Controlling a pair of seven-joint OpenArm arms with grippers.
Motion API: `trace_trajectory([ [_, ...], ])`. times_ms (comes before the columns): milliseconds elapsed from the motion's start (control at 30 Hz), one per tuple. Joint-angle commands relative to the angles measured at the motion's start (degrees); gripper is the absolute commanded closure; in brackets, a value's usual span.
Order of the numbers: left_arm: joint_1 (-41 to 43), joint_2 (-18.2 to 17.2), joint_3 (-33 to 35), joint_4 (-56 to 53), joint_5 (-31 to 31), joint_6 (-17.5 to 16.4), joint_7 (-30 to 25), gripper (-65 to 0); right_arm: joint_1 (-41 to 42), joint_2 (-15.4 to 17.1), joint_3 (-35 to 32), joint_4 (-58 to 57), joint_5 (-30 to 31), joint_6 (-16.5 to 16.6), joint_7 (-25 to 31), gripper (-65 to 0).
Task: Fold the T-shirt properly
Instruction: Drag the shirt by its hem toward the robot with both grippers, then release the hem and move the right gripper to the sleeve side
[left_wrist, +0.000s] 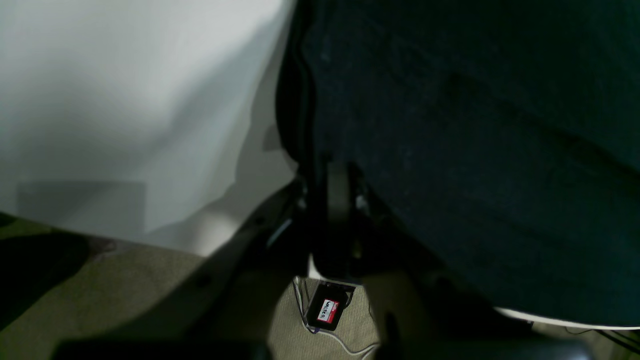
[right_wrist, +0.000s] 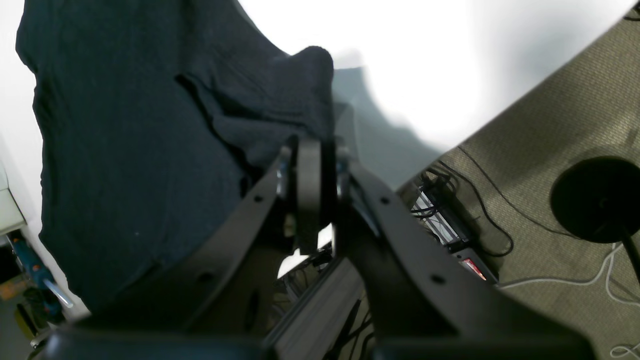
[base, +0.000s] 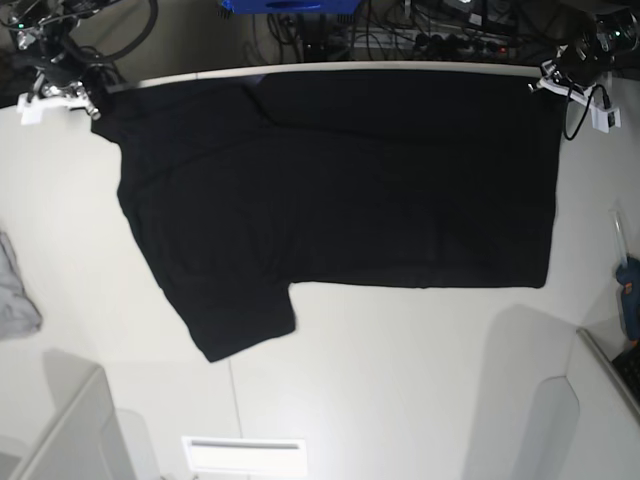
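The black T-shirt (base: 340, 190) lies spread on the white table (base: 400, 380), plain side up. Its far edge runs along the table's far rim, and one sleeve (base: 240, 320) points toward the near left. My left gripper (base: 545, 80) is shut on the shirt's far right corner. In the left wrist view its fingers (left_wrist: 337, 200) pinch the cloth edge, with the T-shirt (left_wrist: 475, 125) hanging to the right. My right gripper (base: 95, 100) is shut on the far left corner. In the right wrist view its fingers (right_wrist: 310, 185) clamp bunched fabric of the T-shirt (right_wrist: 125, 150).
A small grey cloth (base: 15, 290) lies at the table's left edge. Cables and gear crowd the floor beyond the far rim. A blue object (base: 630, 290) sits off the right edge. On the carpet are a round black base (right_wrist: 595, 200) and a small black device (left_wrist: 327, 310).
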Motion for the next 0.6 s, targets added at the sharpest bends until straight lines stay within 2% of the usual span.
trace_trajectory([
  [0, 0.45, -0.92, -0.73, 0.87, -0.22, 0.26, -0.79, 0.0, -0.13, 0.62, 0.35, 0.8, 0.94, 0.36, 1.19, 0.0],
  [33, 0.45, -0.92, -0.73, 0.87, -0.22, 0.26, -0.79, 0.0, -0.13, 0.62, 0.44, 0.8, 0.94, 0.36, 1.19, -0.3],
  [67, 0.45, -0.92, -0.73, 0.87, -0.22, 0.26, -0.79, 0.0, -0.13, 0.62, 0.44, 0.8, 0.94, 0.36, 1.19, -7.2],
  [133, 0.45, -0.92, -0.82, 0.87, -0.22, 0.26, -0.79, -11.8, -0.13, 0.62, 0.44, 0.89, 0.94, 0.45, 1.28, -19.4],
  [200, 0.45, -0.92, -0.82, 0.96, -0.22, 0.26, -0.79, -26.2, -0.13, 0.62, 0.44, 1.06, 1.03, 0.45, 1.54, -27.3],
  [300, 0.45, -0.92, -0.91, 0.96, -0.22, 0.34, -0.79, -42.0, -0.13, 0.53, 1.23, 1.06, 1.03, 0.45, 1.54, -28.2],
  [367, 0.36, -0.92, -3.02, 0.96, -0.22, 0.34, -0.79, -47.2, 0.13, 0.09, 3.16, 1.06, 1.03, 0.45, 1.36, -28.4],
  [467, 0.01, -0.83, -7.5, 1.05, -0.48, 0.34, -0.79, -48.7, 0.57, 0.0, 4.04, 1.15, 1.03, 0.45, 1.63, -28.5],
  [567, -0.26, -1.01, -11.28, 1.31, -0.57, 0.34, -0.79, -48.7, 2.33, 1.76, 3.78, 0.89, 1.03, 0.45, 1.54, -28.5],
])
